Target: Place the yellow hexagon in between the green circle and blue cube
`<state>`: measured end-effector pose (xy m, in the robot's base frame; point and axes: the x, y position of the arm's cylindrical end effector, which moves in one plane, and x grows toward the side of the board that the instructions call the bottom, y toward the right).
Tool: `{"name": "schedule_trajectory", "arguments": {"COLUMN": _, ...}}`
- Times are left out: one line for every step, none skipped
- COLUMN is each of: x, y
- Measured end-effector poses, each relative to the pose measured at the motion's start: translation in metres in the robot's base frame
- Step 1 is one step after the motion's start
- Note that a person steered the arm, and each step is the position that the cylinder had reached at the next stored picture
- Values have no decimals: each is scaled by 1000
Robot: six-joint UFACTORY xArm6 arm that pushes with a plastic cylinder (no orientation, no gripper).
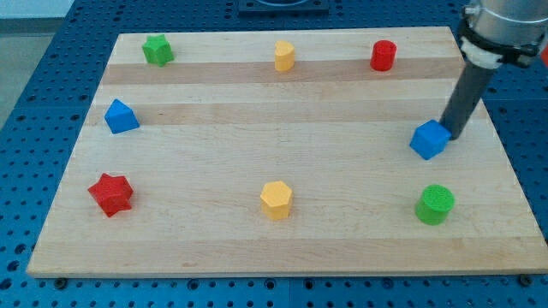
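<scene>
No jaws fitted. My tip (451, 135) touches blue cube (429, 139) at its 2 o'clock; yellow hexagon (276, 198) unmoved, needs pushing toward 3 o'clock, above green circle (435, 204).

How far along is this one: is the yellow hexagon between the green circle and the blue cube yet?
Not yet. The yellow hexagon block sits at the wooden board's bottom centre, well left of the gap between the green circle block and blue cube. My tip is against the cube's right side, away from the hexagon. The whole push remains.

Showing on the pale striped wooden desk (257, 128): yellow hexagon (276, 198), green circle (435, 204), blue cube (429, 139), red star (111, 193).
</scene>
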<state>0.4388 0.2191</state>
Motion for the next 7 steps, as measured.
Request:
{"name": "schedule_trajectory", "arguments": {"x": 2, "y": 5}}
{"name": "schedule_trajectory", "arguments": {"x": 2, "y": 5}}
{"name": "schedule_trajectory", "arguments": {"x": -7, "y": 17}}
{"name": "schedule_trajectory", "arguments": {"x": -5, "y": 36}}
{"name": "schedule_trajectory", "arguments": {"x": 75, "y": 79}}
{"name": "schedule_trajectory", "arguments": {"x": 137, "y": 88}}
{"name": "schedule_trajectory", "arguments": {"x": 148, "y": 1}}
